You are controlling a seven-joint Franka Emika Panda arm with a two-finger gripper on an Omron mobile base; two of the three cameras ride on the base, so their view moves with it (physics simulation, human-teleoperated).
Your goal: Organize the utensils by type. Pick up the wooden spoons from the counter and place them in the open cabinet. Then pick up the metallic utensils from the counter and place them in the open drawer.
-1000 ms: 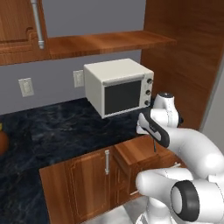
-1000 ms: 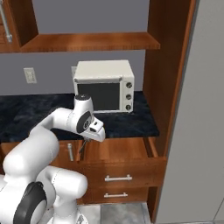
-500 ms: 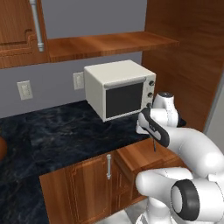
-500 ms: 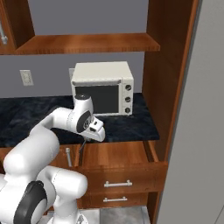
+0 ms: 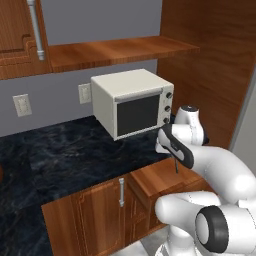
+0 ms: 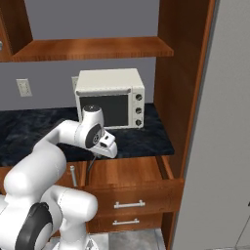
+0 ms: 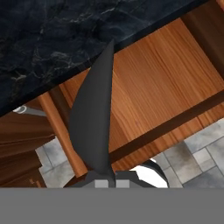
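Dark metal blade of a utensil (image 7: 94, 127) sticks straight out from the gripper (image 7: 106, 180), whose jaws are pinched together on its handle end. In the hand view the utensil's long axis points from the fingertips toward the counter edge, crossing the open drawer (image 7: 162, 83) beneath it. From the left base view the gripper (image 5: 176, 161) hangs just above the drawer (image 5: 162, 177) with the thin piece pointing down into it; the right base view shows the same, gripper (image 6: 96, 154) over the drawer's left part (image 6: 127, 171). So the target lies directly below the held utensil, and I judge a short lowering and release is what remains. Farther back, the dark stone counter (image 5: 65, 155) carries a toaster oven (image 5: 132, 102), and above it sits the open cabinet shelf (image 6: 93, 48)
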